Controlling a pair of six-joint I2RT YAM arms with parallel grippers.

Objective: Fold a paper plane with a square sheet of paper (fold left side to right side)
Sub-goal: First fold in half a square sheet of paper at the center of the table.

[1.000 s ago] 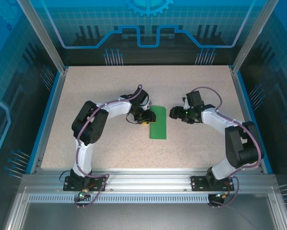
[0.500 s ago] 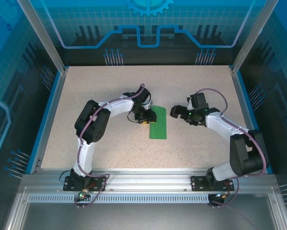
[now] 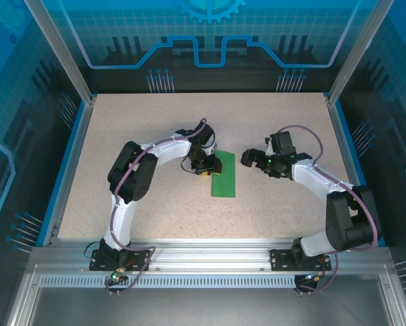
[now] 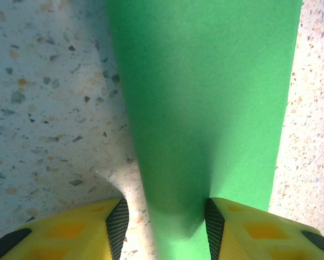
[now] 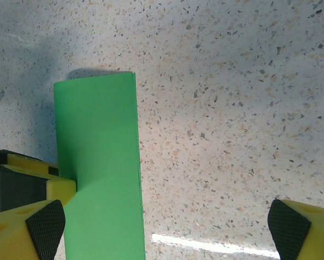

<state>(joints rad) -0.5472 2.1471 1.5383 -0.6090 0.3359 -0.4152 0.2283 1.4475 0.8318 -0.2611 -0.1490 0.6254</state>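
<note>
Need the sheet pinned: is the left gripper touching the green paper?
Touching. The left wrist view shows one pad of the left gripper sitting on the green paper, shadow meeting it.

This looks like a robotics lab cell: a speckled desk is enclosed by aluminium posts and blue panels printed with gear graphics. The left arm and right arm are bolted to the near rail.
</note>
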